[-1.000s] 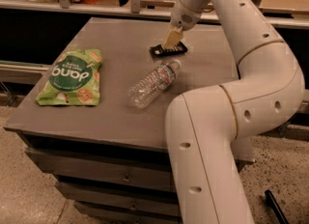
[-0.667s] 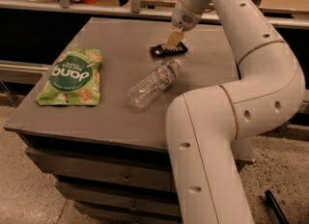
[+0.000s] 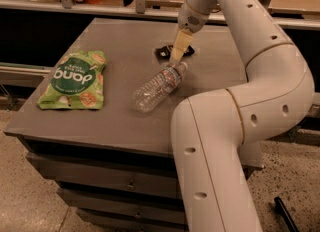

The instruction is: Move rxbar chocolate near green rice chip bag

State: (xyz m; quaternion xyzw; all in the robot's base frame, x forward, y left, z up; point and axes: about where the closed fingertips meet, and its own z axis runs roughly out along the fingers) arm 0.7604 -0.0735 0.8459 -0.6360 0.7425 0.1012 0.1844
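Note:
The rxbar chocolate (image 3: 165, 51) is a small black wrapper lying on the table's far middle, partly hidden behind my gripper. My gripper (image 3: 177, 55) points down right at the bar, its tip close to the bottle's cap. The green rice chip bag (image 3: 74, 78), light green with a dark-green "dang" circle, lies flat near the table's left edge, well apart from the bar.
A clear plastic water bottle (image 3: 158, 85) lies on its side between the bar and the table's front. The grey table (image 3: 115, 121) has drawers below. My white arm fills the right side. A shelf rail with items runs behind the table.
My gripper has opened fully at the bar, its tip now nearer the bottle's cap. The bag and the bottle have not moved.

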